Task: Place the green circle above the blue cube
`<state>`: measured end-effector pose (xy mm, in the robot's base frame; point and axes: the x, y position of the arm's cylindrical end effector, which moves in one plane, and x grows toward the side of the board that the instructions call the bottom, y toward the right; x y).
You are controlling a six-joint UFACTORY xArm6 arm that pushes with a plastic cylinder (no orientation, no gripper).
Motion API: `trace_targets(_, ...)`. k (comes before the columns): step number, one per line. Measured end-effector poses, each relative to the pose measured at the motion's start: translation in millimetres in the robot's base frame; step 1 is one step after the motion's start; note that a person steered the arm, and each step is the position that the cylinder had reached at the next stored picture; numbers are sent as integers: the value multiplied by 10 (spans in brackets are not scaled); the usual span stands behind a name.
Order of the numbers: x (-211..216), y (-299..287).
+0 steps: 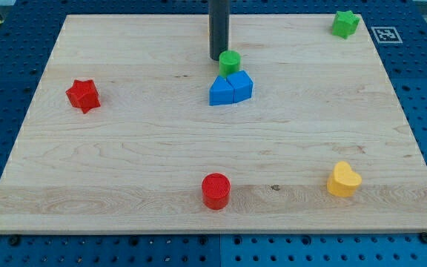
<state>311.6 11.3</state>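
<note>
Green circle is sitting just far of the blue cube, touching it — my tip, a bare rod with no pincer, is crowding its left; any nudge risks sliding it off right.

The wooden board lies on a blue perforated bench. On the board, near the top middle, a green circle stands just above two blue blocks that touch each other. My tip rests just left of the circle. A red star is at the left, a green star at the top right, a red cylinder at the bottom middle, and a yellow heart at the bottom right.
</note>
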Motion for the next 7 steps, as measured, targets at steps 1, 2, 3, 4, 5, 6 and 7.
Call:
trace_targets(1,0,-36)
trace_targets(2,-29,-311)
trace_targets(3,-29,-561)
trace_targets(4,-29,-573)
trace_targets(5,-29,-636)
trace_targets(6,-29,-643)
trace_targets(7,-29,-642)
